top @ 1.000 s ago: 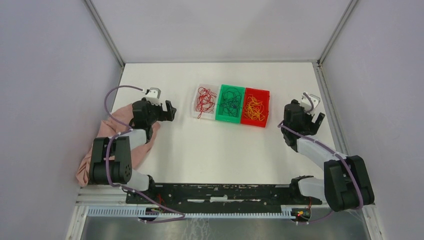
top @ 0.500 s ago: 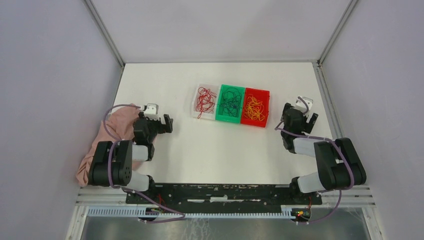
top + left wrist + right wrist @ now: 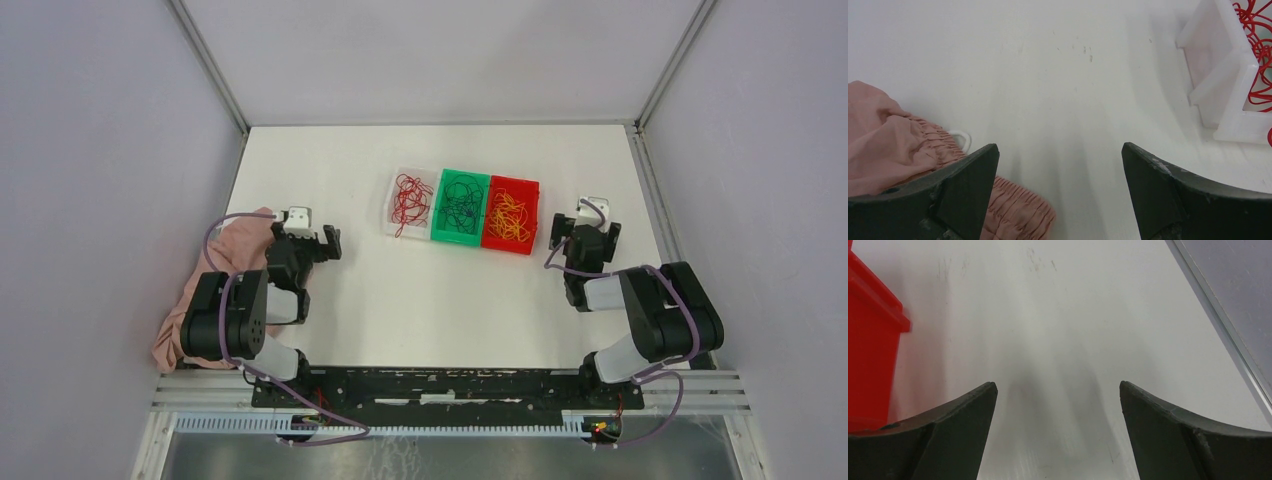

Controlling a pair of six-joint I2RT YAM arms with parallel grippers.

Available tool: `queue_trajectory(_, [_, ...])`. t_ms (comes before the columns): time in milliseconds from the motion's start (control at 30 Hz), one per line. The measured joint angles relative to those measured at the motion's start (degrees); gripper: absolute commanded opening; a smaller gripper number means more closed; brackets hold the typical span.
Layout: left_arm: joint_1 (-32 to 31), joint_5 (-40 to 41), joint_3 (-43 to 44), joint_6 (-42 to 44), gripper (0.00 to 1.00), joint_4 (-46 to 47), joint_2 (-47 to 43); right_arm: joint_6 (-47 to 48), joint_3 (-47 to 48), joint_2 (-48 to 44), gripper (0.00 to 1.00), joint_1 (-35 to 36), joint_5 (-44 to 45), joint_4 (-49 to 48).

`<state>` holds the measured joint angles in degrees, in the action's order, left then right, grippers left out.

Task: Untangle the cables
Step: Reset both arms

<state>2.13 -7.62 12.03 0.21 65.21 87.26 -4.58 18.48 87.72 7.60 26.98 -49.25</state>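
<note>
The cables lie sorted in three bins at the table's middle. Red cables [image 3: 410, 198] fill a white bin [image 3: 391, 222], dark cables [image 3: 461, 205] a green bin [image 3: 446, 235], and yellow-orange cables [image 3: 510, 216] a red bin [image 3: 533, 198]. My left gripper [image 3: 325, 245] hangs open low over bare table left of the bins, holding nothing. The left wrist view has the left gripper [image 3: 1060, 147] pointing past the white bin [image 3: 1228, 85] and its red cables [image 3: 1255, 30]. My right gripper [image 3: 584, 228] is open and empty just right of the red bin. In the right wrist view, the right gripper [image 3: 1058, 385] faces bare table.
A crumpled pink cloth [image 3: 215, 275] lies at the table's left edge, under and behind the left arm, and shows beside the left finger as pink cloth [image 3: 888, 145]. The red bin's wall [image 3: 870, 350] is close on the right gripper's left. A metal rail [image 3: 1218, 315] borders the table's right side.
Both arms have shifted. The left gripper has drawn back and lower; the right gripper has shifted left toward the red bin. Both stayed open.
</note>
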Motion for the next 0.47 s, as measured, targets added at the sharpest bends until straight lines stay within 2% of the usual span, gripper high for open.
queue_trajectory(467, [-0.4,0.7,0.0,0.0,0.99,0.0,0.0,0.0,0.0,0.0,0.99,-0.2,-1.2,0.0])
